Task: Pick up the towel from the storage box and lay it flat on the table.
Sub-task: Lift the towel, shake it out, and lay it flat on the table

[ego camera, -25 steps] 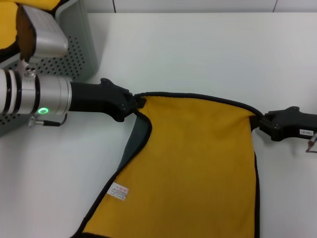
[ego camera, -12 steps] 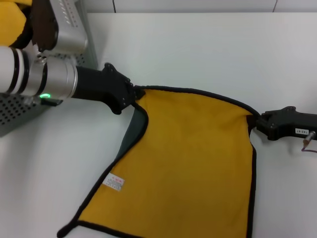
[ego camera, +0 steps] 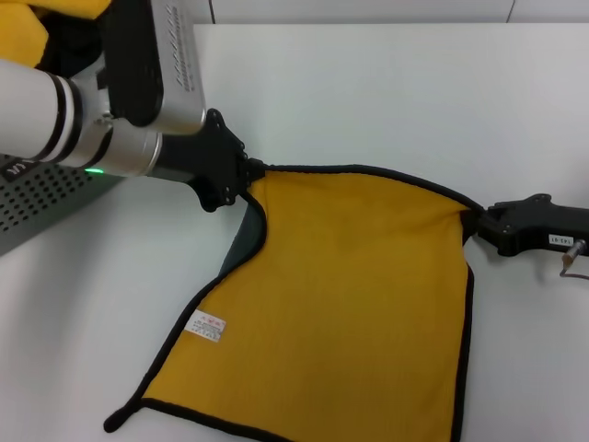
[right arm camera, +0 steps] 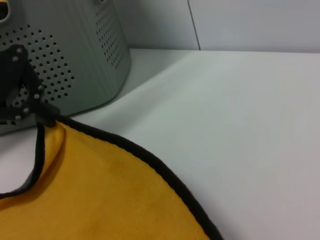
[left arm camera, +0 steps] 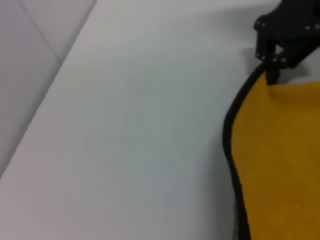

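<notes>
The table (ego camera: 368,92) was a wide white surface carrying everything in view. The towel (ego camera: 350,304) lay spread yellow side up between the two sets of jaws, its far edge stretched from one to the other and its near part resting on the table. The storage box (right arm camera: 75,55) stood just behind the left gripper (ego camera: 247,175), clear of the towel. The left gripper's jaws were clamped on one far corner of the towel. The right gripper (ego camera: 480,226) had its jaws pinched on the opposite far corner. A white label (ego camera: 206,326) sat near the towel's left edge.
</notes>
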You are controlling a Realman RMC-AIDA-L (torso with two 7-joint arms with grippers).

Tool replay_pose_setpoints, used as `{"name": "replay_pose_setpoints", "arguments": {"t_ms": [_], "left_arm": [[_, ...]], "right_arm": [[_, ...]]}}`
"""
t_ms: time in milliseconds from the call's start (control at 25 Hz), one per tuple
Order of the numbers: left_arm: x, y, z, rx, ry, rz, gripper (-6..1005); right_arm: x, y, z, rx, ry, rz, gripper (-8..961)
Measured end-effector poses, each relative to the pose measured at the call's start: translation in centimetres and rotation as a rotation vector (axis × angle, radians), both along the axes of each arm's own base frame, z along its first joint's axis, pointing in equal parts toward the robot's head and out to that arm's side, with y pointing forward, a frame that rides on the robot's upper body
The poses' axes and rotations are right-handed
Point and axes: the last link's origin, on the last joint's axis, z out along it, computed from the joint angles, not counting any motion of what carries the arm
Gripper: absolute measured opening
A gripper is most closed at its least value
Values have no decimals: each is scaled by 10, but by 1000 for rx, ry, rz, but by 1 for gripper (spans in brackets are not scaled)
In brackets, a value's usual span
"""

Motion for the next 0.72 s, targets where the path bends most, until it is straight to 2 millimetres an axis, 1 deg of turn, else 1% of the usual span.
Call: {"name": "replay_pose_setpoints", "arguments": {"t_ms": [320,520,720], "left_arm": [[10,0,-7,69,119,-206,146],[7,4,-17,133,230,-304,152],[4,3,-20,158,261,-331,158]], "right_arm": [[0,1,1,13,3,0,77],[-1,3,2,19,2,3,79],[-7,6,3,21,16,17,80]]}}
